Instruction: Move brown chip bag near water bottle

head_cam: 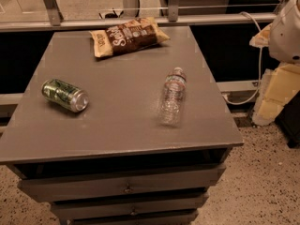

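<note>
Grasp not yet begun: brown chip bag [127, 35] at the far edge, well apart from the water bottle [172, 96] nearer, right.
Gripper in view, open; it shows below the white arm casing [287, 29] at right. Next, I judge, a reach across for the bag.

The grey table [119, 121] carries the brown chip bag [127, 35] lying flat at 12 o'clock, a green soda can [64, 95] on its side at 9 o'clock and the water bottle [172, 96] lying at 3 o'clock. The gripper is in view at the right edge.

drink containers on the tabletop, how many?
2: a green soda can lying near the left edge, and the water bottle lying right of centre. None seems hidden. The gripper is in view at the right edge.
</note>
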### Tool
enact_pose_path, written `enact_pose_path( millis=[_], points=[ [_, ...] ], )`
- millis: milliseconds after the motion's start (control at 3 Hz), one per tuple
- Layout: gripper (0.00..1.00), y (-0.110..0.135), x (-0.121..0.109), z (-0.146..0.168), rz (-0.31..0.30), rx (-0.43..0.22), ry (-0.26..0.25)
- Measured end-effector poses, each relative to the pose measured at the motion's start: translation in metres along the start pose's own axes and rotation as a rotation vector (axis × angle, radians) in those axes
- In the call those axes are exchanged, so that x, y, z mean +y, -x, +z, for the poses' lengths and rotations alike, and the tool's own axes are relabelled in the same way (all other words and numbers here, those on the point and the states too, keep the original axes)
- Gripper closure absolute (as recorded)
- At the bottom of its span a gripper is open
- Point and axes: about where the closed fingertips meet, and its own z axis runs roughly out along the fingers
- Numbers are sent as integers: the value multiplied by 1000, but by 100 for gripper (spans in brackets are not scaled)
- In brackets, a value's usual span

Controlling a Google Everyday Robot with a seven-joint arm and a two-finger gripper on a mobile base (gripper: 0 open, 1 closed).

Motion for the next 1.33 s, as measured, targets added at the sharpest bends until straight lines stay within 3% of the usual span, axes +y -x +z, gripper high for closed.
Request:
enact_pose_path(
  millis=[333,667,1000,1333],
  points=[
    [0,3,-3,2,-4,-3,-5],
    [0,33,-32,17,-39,-40,-42],
    [0,71,-73,35,-59,-126,-70],
    [0,109,-112,57,-39,-259,-82]
  ],
)
